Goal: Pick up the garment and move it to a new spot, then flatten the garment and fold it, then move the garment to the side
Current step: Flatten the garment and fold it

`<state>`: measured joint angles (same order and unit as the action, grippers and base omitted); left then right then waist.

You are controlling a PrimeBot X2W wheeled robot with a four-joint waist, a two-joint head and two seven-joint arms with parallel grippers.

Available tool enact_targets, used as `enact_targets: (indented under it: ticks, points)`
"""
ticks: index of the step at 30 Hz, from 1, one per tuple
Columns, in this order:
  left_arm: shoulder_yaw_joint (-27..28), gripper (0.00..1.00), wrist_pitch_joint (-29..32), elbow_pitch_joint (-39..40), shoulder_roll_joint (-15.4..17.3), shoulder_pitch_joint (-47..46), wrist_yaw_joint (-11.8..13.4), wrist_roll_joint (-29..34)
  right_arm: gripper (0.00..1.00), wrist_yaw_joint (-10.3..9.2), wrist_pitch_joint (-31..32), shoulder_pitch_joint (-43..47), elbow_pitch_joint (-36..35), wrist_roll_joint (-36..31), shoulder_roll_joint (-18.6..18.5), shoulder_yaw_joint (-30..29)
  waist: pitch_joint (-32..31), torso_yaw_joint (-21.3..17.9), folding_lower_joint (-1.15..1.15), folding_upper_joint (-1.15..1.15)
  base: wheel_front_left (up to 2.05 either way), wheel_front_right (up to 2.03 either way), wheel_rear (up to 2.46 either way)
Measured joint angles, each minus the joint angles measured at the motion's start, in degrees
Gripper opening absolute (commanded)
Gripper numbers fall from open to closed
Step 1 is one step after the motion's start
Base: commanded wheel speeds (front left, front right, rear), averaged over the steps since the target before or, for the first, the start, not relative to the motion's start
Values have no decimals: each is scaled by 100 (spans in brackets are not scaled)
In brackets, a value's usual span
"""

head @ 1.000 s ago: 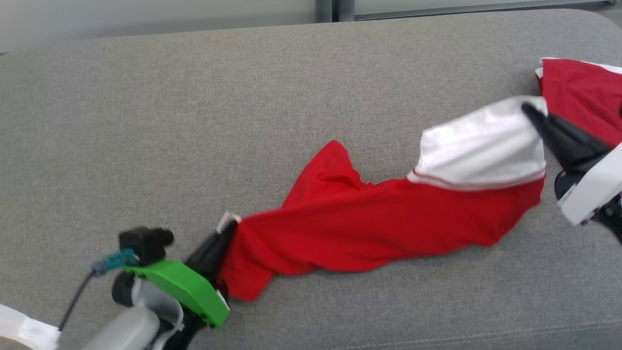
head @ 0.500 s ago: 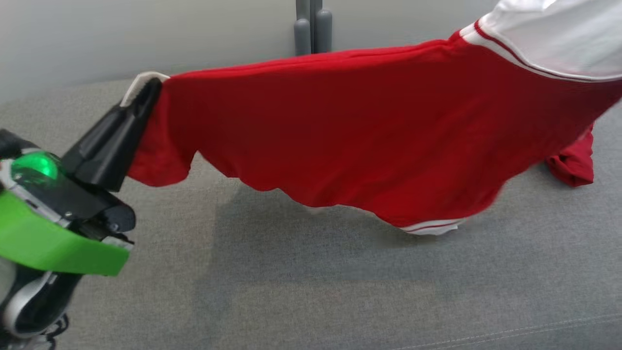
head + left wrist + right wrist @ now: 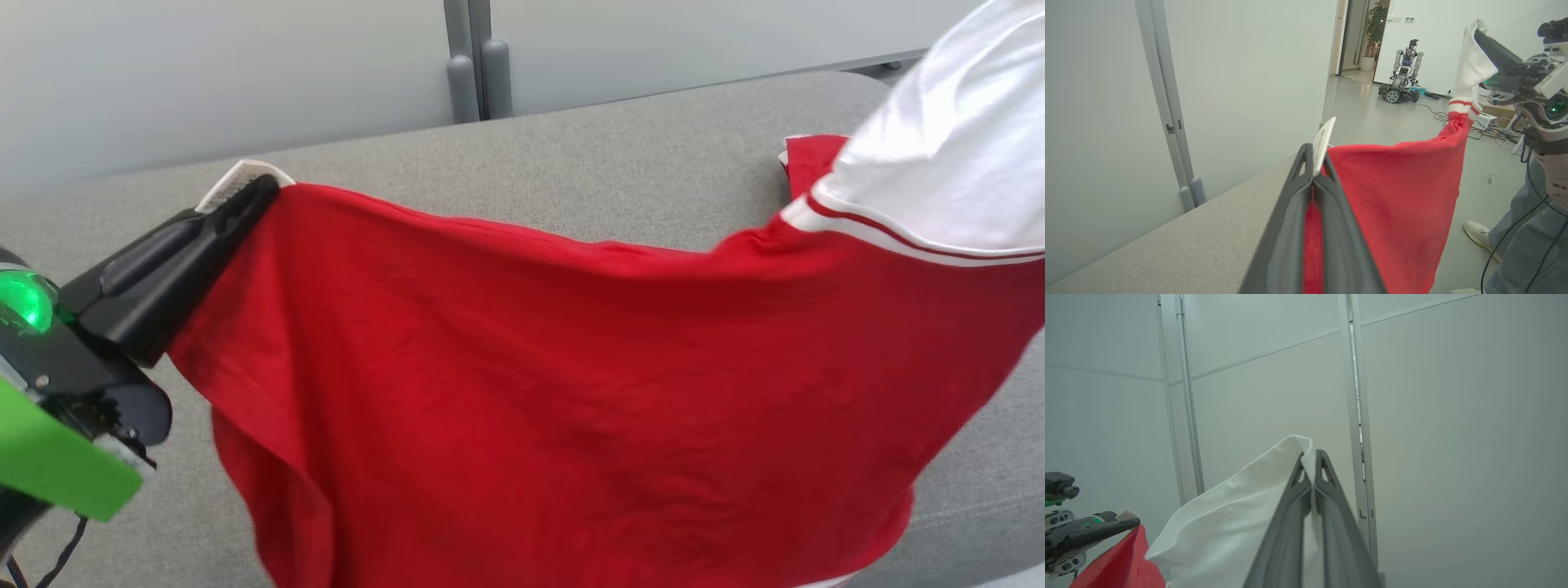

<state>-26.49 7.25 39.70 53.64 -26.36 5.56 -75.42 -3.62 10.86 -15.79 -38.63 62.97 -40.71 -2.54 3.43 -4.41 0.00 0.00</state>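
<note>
**Slip risk at two thin pinches**

Left gripper [image 3: 260, 189], nearest, is clamped on a red corner of the shirt [image 3: 571, 392], right beside the white tag [image 3: 238, 178]. Its wrist view shows only a narrow edge of cloth between the jaws. Right gripper [image 3: 1310, 456] is clamped on the tip of the white sleeve [image 3: 939, 163], higher up. The shirt hangs in the air between them, sagging in the middle above the grey cushion [image 3: 571, 163]. Its lower hem runs out of the head view.

The main hazard looks to be cloth sliding out of either pinch if the arms pull apart too hard or swing fast. One lost corner would drop the shirt in a heap. Uneven heights could lay it down skewed or twisted, which would make flattening harder. The hanging hem may drag and fold under on landing. Further off, a person's legs [image 3: 1527, 228] stand close to the right arm, so a wide swing could brush them.
</note>
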Motion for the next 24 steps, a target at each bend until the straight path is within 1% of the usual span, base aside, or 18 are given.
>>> enact_targets:
  ticks: [3,6,7,10,11,13,14,16,19,20,21,23,24]
  points:
    - [-87,0,364,-550,53,0,1,-382,0,-1,109,-114,425,38,123,371,172,-8,0,0,0,0,0]
    - [-313,0,760,-1236,49,-73,1,-606,0,-29,191,-548,978,112,445,832,391,27,0,0,0,0,0]
    - [-352,0,838,-1515,-9,-165,4,-635,0,-83,205,-752,1202,112,588,994,470,46,0,0,0,0,0]
    - [-438,0,991,-2235,-368,-619,44,-675,0,-269,207,-1396,1973,160,1213,1370,703,112,0,0,0,0,0]
    - [-489,0,1033,-2447,-469,-797,54,-582,0,-318,209,-1619,2236,127,1382,1477,781,137,0,0,0,0,0]
    - [-446,0,965,-2928,-746,-1183,64,-397,0,-419,120,-2167,2820,-129,1734,1429,938,192,0,0,0,0,0]
    - [-339,0,840,-3174,-912,-1422,98,-231,0,-454,-23,-2513,3097,-380,1893,1349,1015,219,0,0,0,0,0]
    - [-146,0,611,-3481,-1171,-2026,109,98,0,-455,-287,-3274,3512,-1039,2028,1212,1175,275,1,0,0,0,0]
    - [0,0,63,-3650,-1523,-3044,109,1027,0,-398,-730,-4399,3787,-1374,2525,665,1415,355,1,0,0,0,0]
    - [45,0,-154,-3657,-1606,-3344,108,1354,0,-397,-870,-4732,3866,-1438,2707,485,1495,382,1,0,0,0,0]
    - [62,0,-331,-3650,-1666,-3622,108,1629,0,-398,-960,-5057,3931,-1441,2858,425,1578,408,1,0,0,0,0]
    - [97,0,-652,-3656,-1691,-4003,108,2034,0,-400,-1017,-5554,3947,-1492,3009,693,1744,452,1,0,0,0,0]
    - [122,0,-773,-3709,-1689,-4094,109,2126,0,-399,-1016,-5711,3965,-1507,3081,869,1826,466,0,0,0,0,0]
